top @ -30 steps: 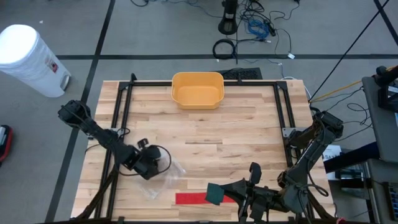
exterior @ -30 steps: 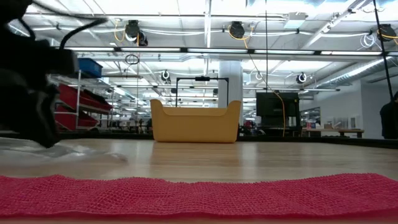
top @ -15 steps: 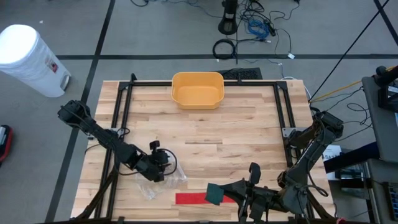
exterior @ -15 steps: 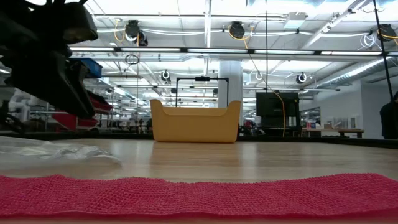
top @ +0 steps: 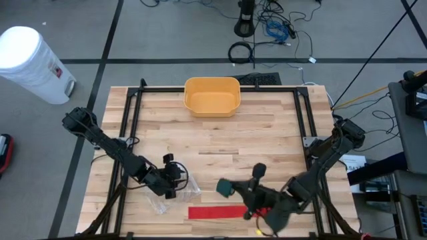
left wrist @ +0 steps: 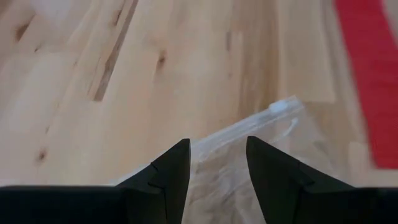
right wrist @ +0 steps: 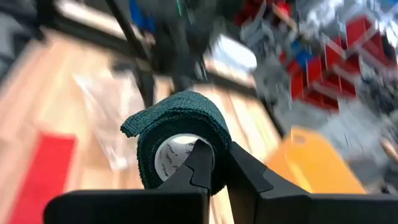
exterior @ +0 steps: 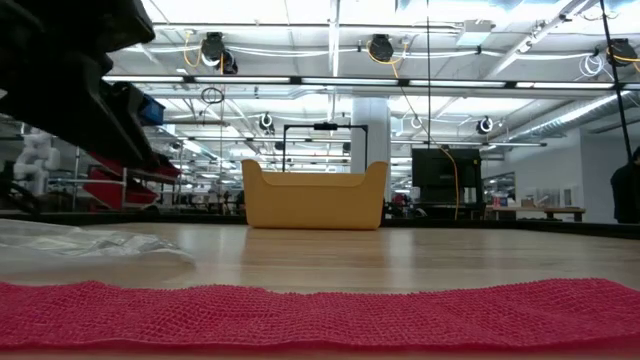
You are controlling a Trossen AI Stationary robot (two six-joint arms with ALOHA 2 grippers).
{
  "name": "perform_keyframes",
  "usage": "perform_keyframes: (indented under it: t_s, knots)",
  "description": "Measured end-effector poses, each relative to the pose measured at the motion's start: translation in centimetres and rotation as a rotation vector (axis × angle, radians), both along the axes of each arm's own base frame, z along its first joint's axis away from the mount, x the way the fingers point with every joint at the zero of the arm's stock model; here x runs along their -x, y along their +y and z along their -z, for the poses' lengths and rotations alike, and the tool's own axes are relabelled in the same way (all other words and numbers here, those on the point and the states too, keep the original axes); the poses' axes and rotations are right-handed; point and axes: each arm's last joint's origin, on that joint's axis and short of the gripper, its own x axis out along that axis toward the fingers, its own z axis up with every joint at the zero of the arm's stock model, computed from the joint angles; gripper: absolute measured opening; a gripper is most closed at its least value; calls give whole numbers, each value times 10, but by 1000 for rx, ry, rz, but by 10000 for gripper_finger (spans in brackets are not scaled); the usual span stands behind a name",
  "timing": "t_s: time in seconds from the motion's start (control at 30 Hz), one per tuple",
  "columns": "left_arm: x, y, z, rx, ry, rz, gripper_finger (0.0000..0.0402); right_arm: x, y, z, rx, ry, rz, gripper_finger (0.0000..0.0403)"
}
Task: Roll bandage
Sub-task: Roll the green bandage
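A red bandage strip (top: 215,212) (exterior: 320,315) lies flat near the table's front edge. Above it and slightly farther back, my right gripper (top: 231,191) (right wrist: 217,148) is shut on a dark green bandage roll (top: 224,188) (right wrist: 177,134) with a white core, held in the air. To the left, my left gripper (top: 179,184) (left wrist: 217,146) hangs open just above a clear plastic bag (top: 175,195) (left wrist: 230,158) that lies flat on the wood; nothing is between its fingers. My right gripper has the green roll by its wall (right wrist: 219,138) at the side nearest the wrist. One finger (right wrist: 200,163) reaches into the white core and the other (right wrist: 245,171) lies outside. The fingers come nearly level from the table's right. The roll is lifted clear, a loose flap sticking out.
A yellow bin (top: 211,96) (exterior: 315,195) stands at the middle of the far edge. A black frame (top: 133,113) runs along the left, right and far sides. Bare wood lies between the bin and the grippers.
My right gripper has swung away from the front edge toward the table's middle and tipped, carrying the green roll from over the red strip's middle. My left gripper has risen off the plastic bag, shifted a little to the right and turned; the bag stays on the table.
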Motion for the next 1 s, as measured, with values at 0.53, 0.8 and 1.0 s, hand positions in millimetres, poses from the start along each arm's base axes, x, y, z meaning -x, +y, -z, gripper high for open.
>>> perform_keyframes:
  t_s: [0.53, 0.8, 1.0]
  knots:
    - [-4, -3, -4, 23, -53, 14, 164, -32, -68, 95, 27, 230, 280, 20]
    - [-5, -3, -5, 34, -68, 14, 164, -32, -94, 144, -72, 159, 178, 20]
    - [-5, -4, -6, 37, -71, 14, 164, -35, -107, 153, -113, 97, 39, 20]
